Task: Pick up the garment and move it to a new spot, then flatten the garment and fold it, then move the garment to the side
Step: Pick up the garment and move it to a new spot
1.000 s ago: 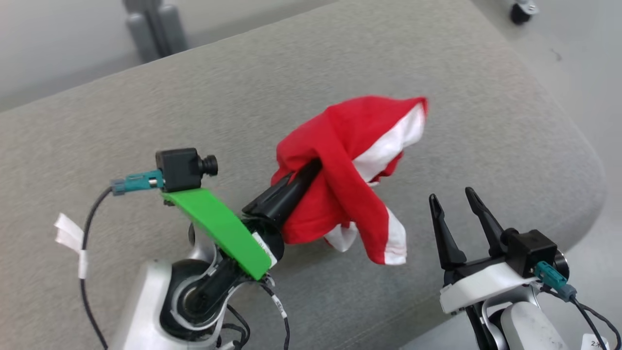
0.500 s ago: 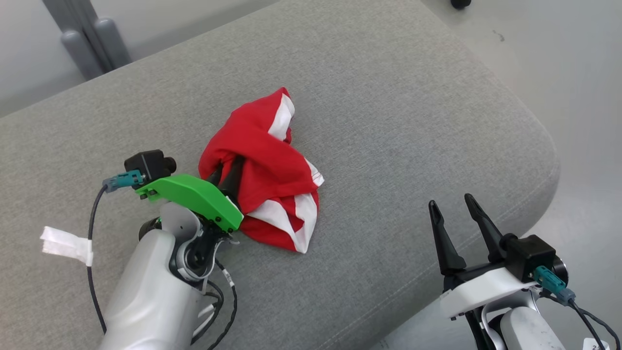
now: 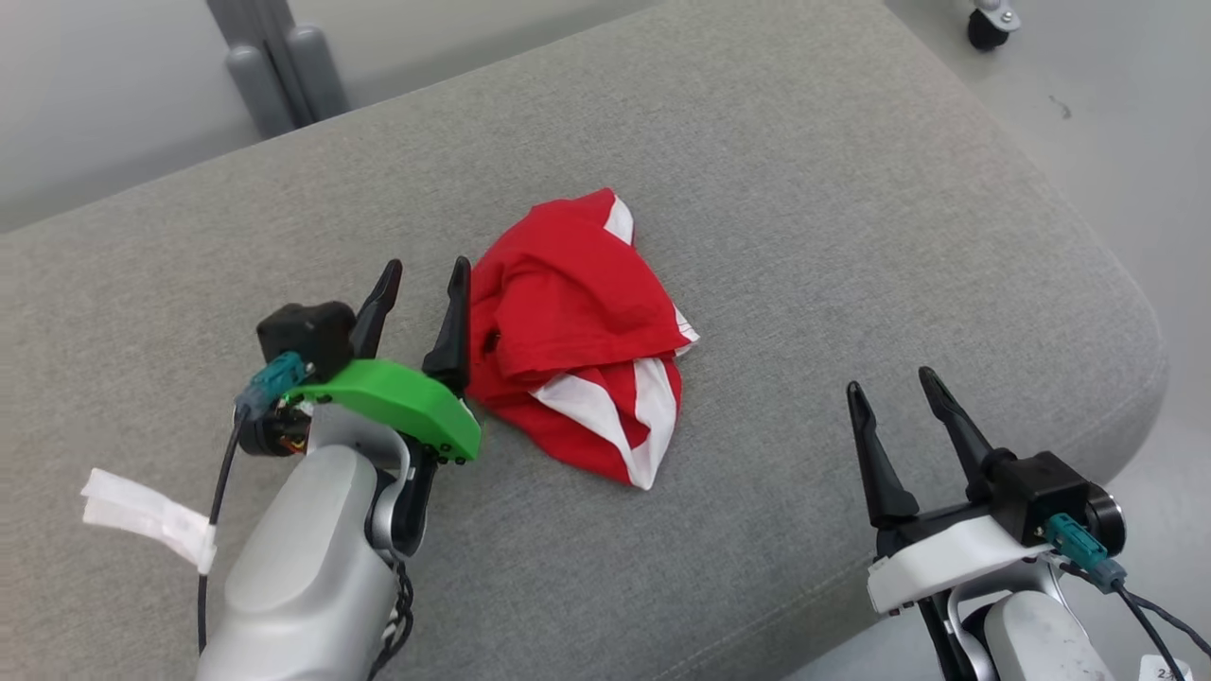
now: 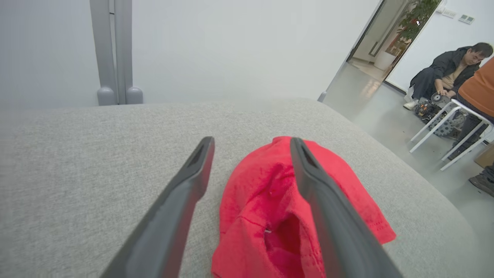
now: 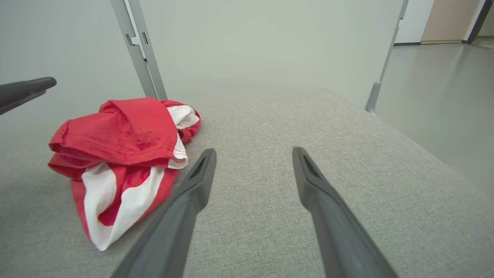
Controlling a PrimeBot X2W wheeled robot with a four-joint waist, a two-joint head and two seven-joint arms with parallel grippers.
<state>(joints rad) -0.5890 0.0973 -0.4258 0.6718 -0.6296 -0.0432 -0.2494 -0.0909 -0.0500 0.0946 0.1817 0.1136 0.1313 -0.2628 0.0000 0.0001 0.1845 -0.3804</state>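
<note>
- Plainly, little writing can be read: a white label [image 3: 1162,668] at the lower right corner of the head view carries print too small to make out, and the white tape flag [image 3: 142,515] on the cable at the lower left looks blank.
- The garment [image 3: 577,331] is a red piece with white bands, crumpled in a heap on the grey cushion [image 3: 804,189], a little left of the middle of the head view.
- Its long axis runs from the upper middle of the frame down toward the lower right. A white stripe shows at the top end and the broad white bands lie at the bottom end.
- The left gripper [image 3: 424,270] sits at the left of the frame with its two dark fingers spread wide and holding nothing. They point up the frame, and the finger nearer the garment is right at its left edge. Whether it touches the cloth I cannot tell.
- In the left wrist view the left gripper [image 4: 251,141] shows the same wide gap, with one finger crossing in front of the red cloth [image 4: 270,193].
- The right gripper [image 3: 891,381] is at the lower right, also spread wide and empty, well apart from the garment.
- In the right wrist view the garment [image 5: 123,143] lies at the left, beside the open fingers.
- A seated person [image 4: 447,73] is at the upper right of the left wrist view.
</note>
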